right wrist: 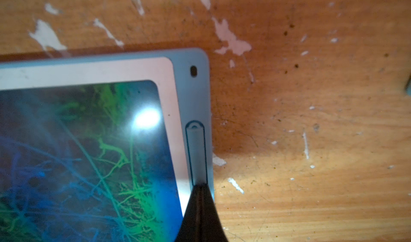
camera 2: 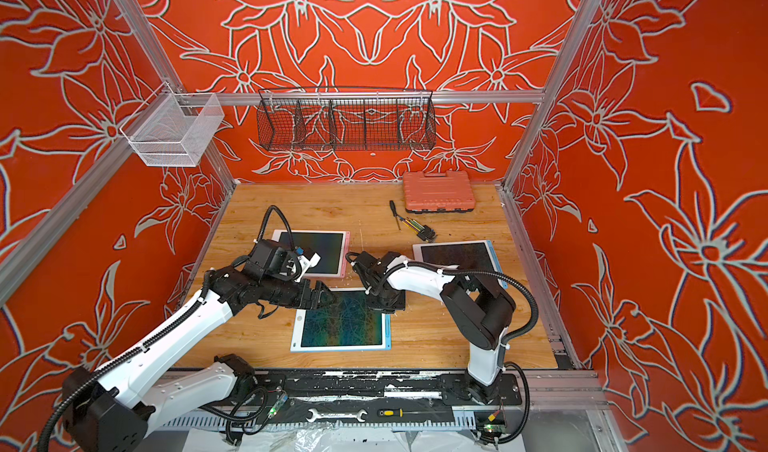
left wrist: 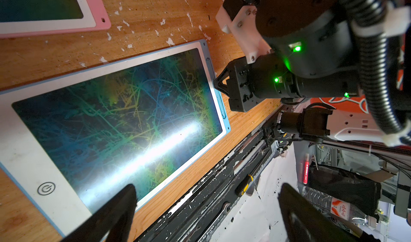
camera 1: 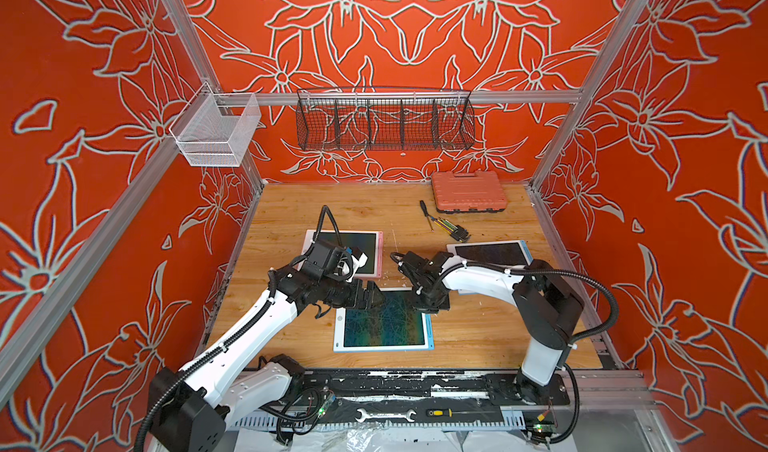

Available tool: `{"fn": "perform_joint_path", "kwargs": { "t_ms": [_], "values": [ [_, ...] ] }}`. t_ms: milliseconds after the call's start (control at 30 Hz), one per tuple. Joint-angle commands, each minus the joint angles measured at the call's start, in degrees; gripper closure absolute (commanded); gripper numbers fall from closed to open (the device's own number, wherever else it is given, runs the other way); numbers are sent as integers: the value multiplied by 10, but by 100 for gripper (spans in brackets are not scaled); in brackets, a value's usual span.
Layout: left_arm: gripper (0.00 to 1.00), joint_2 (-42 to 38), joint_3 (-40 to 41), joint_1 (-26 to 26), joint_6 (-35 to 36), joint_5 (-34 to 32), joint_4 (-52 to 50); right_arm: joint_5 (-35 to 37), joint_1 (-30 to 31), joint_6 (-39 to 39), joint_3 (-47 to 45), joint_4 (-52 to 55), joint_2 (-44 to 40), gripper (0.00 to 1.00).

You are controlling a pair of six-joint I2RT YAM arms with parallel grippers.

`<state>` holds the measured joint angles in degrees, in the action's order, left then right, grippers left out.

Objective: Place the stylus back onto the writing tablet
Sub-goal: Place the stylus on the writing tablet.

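A blue-edged writing tablet (camera 1: 384,325) (camera 2: 340,325) with a scribbled green-blue screen lies at the front middle of the wooden table. The pale stylus (right wrist: 195,149) lies along the slot in the tablet's blue side rim (left wrist: 219,100). My right gripper (right wrist: 201,185) (camera 1: 430,304) is shut, finger against finger, with its tip resting on top of the stylus near the tablet's far right corner. My left gripper (left wrist: 206,196) (camera 1: 372,298) hangs open over the tablet's far edge and holds nothing.
A pink-edged tablet (camera 1: 345,250) lies behind my left arm and another blue one (camera 1: 490,254) under my right arm. An orange tool case (camera 1: 467,190), a screwdriver and hex keys (camera 1: 449,225) sit at the back. A wrench (camera 1: 384,414) lies on the front rail.
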<state>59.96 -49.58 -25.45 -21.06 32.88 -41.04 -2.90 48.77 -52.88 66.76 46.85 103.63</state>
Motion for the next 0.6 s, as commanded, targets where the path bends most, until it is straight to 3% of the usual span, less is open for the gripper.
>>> {"fn": "perform_joint_path", "kwargs": {
  "t_ms": [0,300,567],
  "values": [
    [3,-9,3,1,-6,-10,-2,19,2,-2,-2,16,7,91],
    [3,1,2,2,-17,-39,-12,42,3,9,37,38,-34,72],
    [3,10,-1,2,-21,-44,-16,43,-1,-1,18,20,-59,57]
  ]
}}
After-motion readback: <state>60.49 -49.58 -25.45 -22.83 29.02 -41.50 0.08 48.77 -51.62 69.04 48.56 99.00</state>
